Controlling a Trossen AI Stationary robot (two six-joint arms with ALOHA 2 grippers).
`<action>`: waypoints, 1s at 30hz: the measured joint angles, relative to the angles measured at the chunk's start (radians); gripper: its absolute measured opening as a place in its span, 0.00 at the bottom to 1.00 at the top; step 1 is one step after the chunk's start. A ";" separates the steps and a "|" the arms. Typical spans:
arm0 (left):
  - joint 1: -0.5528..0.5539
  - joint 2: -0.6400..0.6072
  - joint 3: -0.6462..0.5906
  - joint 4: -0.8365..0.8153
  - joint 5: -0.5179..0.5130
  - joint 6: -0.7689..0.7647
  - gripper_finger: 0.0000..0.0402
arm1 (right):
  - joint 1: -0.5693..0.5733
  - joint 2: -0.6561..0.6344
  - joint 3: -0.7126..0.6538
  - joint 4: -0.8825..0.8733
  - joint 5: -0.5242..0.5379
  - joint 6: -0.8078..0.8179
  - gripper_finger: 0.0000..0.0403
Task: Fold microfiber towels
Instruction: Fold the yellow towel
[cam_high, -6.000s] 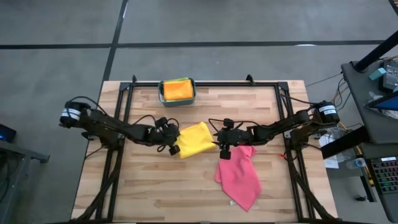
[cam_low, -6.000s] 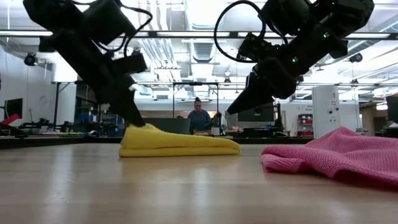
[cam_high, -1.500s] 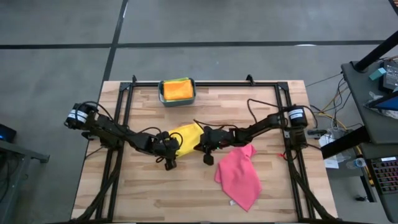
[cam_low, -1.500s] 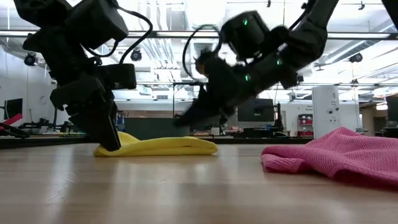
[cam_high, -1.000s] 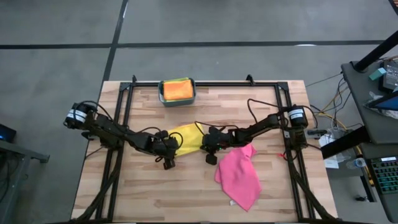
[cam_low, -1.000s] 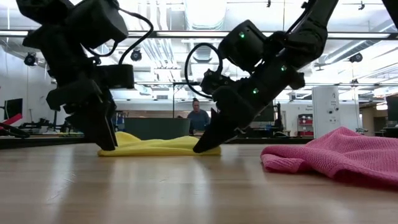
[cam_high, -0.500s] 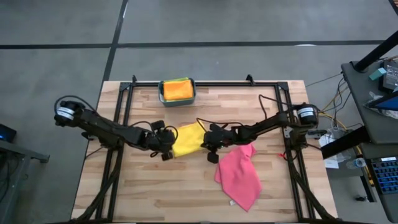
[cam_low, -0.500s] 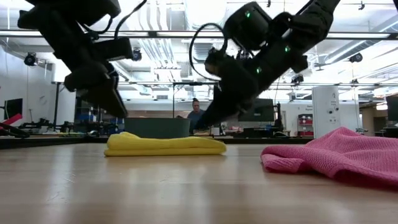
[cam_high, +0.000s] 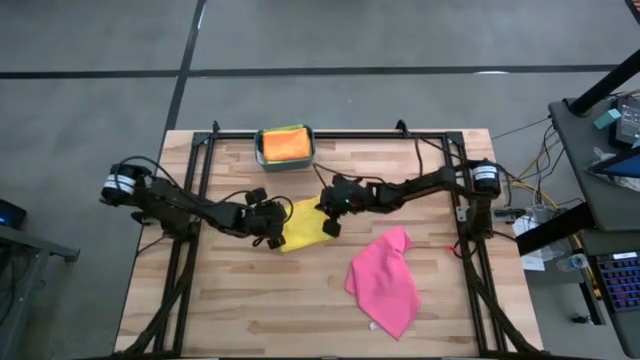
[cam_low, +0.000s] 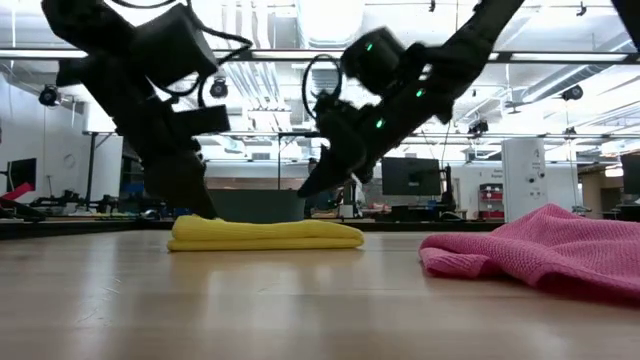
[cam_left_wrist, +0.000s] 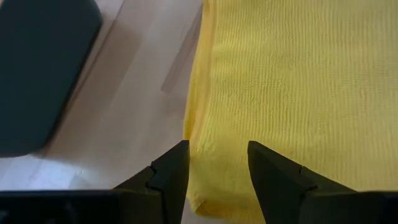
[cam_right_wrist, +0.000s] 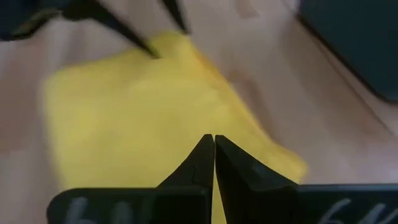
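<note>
Between both sets of fingers: yellow towel (cam_high: 305, 223), folded flat. Left gripper (cam_left_wrist: 217, 163) part-open astride its near edge. Right gripper (cam_high: 329, 226) pinched empty, hovering just above it. Fold apparently done; pink towel (cam_high: 385, 279) unfolded.

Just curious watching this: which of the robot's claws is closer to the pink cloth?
The right gripper. It hangs shut over the yellow towel's near edge, a short way from the pink towel. The left gripper, open, is at the yellow towel's far side.

Both arms are finished in black, with looped black cables and white-capped base joints. Green indicator lights are seen on one arm.
</note>
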 joint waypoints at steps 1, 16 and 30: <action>0.001 0.009 0.001 0.002 0.000 -0.005 0.37 | -0.012 0.018 0.008 0.008 0.000 0.000 0.02; 0.027 0.046 -0.005 -0.125 -0.021 -0.049 0.37 | -0.052 0.096 0.032 -0.051 0.105 0.047 0.02; 0.031 -0.165 -0.001 -0.224 0.029 0.002 0.37 | -0.051 -0.020 0.037 -0.205 0.099 0.003 0.02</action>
